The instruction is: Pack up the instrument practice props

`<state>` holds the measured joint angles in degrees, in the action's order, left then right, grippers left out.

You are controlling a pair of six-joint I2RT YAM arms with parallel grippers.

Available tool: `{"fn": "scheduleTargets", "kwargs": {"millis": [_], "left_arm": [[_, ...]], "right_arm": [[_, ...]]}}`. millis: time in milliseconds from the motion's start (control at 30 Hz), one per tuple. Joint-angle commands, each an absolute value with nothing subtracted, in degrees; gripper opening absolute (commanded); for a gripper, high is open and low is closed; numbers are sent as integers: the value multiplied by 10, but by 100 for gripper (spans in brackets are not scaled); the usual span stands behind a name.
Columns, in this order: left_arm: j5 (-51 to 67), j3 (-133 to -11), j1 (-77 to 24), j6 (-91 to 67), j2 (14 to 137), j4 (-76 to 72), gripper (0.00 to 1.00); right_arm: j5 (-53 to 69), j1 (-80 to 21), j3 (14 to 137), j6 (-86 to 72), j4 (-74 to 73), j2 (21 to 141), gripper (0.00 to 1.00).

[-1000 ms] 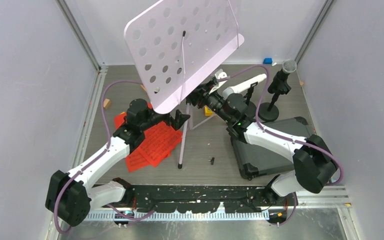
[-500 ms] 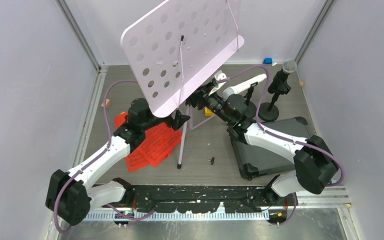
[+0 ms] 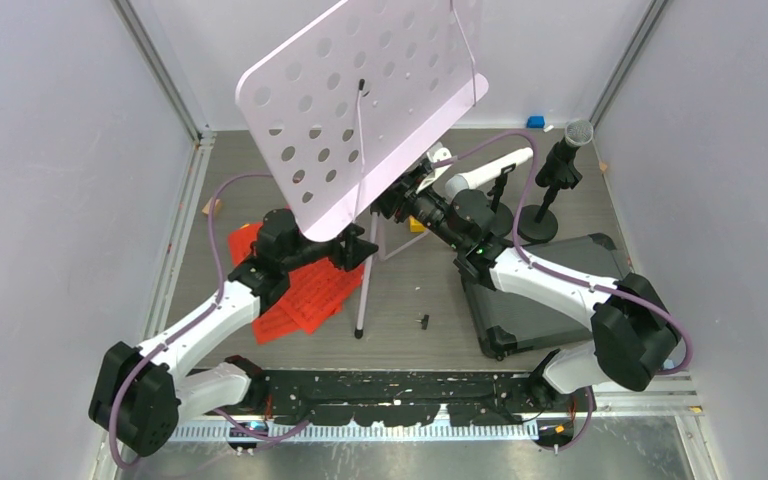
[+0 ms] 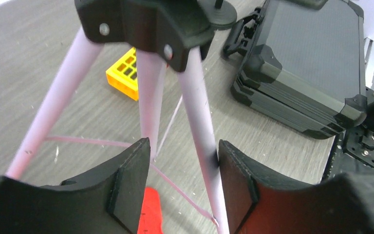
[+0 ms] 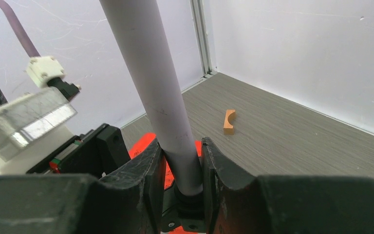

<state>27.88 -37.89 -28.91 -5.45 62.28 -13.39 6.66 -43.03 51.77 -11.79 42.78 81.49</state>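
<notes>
Tilting further to the left, the desk (image 3: 360, 110) now overhangs the left gripper (image 4: 182, 161), which has closed in under it on the legs (image 4: 197, 126). That gripper's fingers stand apart, with one leg in the gap resting against a finger pad. The right gripper (image 5: 180, 161) is clamped on the post (image 5: 151, 63), just above a black collar, holding the stand tipped over mid-table beside the red pages (image 3: 305, 290). The step in hand looks like collapsing the tripod. Next, the left fingers would need to pinch that leg and fold it toward the post while the right keeps its hold steady, since the broad desk could swing. The case (image 4: 311, 63) looks shut and would need opening. From above, the desk hides the leg hub and small parts of both grippers. Only one foot shows, near the pages, and I cannot tell whether the others touch down. Both mics (image 3: 490, 170) sit at the back, their holders partly behind the right arm.
</notes>
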Motion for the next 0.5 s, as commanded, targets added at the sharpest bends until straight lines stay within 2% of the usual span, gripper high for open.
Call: {"fn": "scheduleTargets", "kwargs": {"millis": [0, 67, 133, 367, 467], "left_arm": [[280, -353, -290, -98, 628, -170, 61], [275, -342, -294, -103, 628, -185, 64], [270, -334, -295, -106, 630, -192, 59], [280, -336, -295, -111, 656, -200, 19], [283, -342, -295, -113, 668, -198, 8]], "right_arm": [[43, -435, 524, -178, 468, 795, 1], [43, -436, 521, -178, 474, 796, 3], [42, -437, 520, -178, 478, 795, 6], [50, -438, 511, -177, 495, 796, 20], [54, -439, 507, -172, 503, 792, 29]]}}
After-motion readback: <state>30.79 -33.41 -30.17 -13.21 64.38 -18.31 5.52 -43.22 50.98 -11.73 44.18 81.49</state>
